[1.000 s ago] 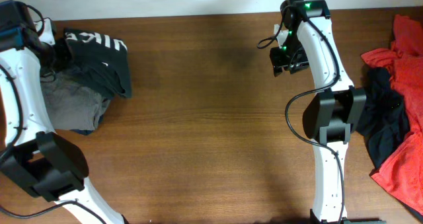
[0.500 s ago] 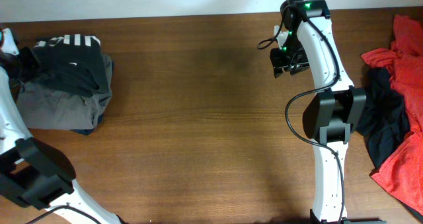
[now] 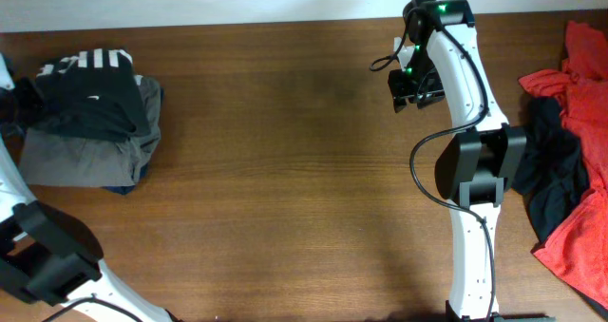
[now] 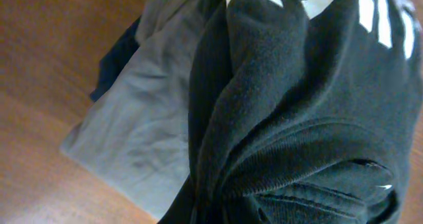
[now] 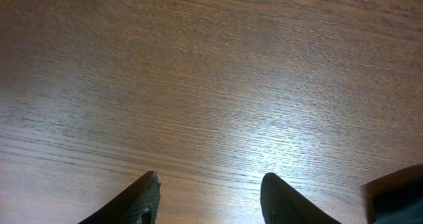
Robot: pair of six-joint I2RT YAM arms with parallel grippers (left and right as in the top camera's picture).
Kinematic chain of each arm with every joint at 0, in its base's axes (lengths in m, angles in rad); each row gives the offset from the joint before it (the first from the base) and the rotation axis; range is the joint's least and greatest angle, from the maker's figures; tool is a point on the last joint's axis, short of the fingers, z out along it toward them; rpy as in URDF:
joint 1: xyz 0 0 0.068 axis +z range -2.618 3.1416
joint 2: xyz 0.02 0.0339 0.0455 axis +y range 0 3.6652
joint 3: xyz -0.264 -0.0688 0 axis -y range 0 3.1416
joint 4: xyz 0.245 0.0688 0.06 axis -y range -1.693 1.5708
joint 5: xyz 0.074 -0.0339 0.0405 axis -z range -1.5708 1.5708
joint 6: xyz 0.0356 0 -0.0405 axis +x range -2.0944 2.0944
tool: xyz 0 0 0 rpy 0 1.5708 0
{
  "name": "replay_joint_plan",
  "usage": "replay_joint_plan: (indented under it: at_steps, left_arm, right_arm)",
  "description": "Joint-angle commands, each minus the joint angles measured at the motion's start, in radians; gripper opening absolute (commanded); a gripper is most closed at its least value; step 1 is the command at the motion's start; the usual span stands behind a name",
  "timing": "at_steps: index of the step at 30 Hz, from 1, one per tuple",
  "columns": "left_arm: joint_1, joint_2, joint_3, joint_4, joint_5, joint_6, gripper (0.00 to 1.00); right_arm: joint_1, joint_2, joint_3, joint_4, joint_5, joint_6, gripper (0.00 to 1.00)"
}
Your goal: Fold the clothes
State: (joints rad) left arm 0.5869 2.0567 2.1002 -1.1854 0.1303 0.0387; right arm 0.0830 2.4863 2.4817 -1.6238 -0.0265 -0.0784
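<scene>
black top (image 3: 90, 104) on grey pile (image 3: 71, 158) far left of worktop (image 3: 285, 170), L gripper (image 3: 9, 111) at pile edge, grip can't tell, R gripper (image 5: 210, 194) released, over worktop

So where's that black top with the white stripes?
In the overhead view, the black top lies at the far left of the table, on a grey garment.

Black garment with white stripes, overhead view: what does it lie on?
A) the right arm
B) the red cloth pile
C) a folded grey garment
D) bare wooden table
C: the black garment with white stripes sits atop the folded grey garment, whose edge shows beneath it.
</scene>
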Motion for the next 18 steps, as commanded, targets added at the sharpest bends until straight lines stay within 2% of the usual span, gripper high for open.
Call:
replay_joint_plan:
  at_steps: [1, 13, 18]
  left_arm:
    - [0.036, -0.050, 0.034, -0.001, -0.023, 0.016, 0.00]
    - [0.066, -0.050, 0.034, -0.031, -0.051, 0.015, 0.02]
    - [0.066, -0.050, 0.034, -0.032, -0.103, 0.016, 0.13]
  right_arm:
    - [0.001, -0.028, 0.009, -0.004, 0.006, 0.003, 0.54]
    - [0.001, -0.028, 0.009, -0.004, 0.006, 0.004, 0.54]
    - [0.001, -0.028, 0.009, -0.007, 0.006, 0.004, 0.54]
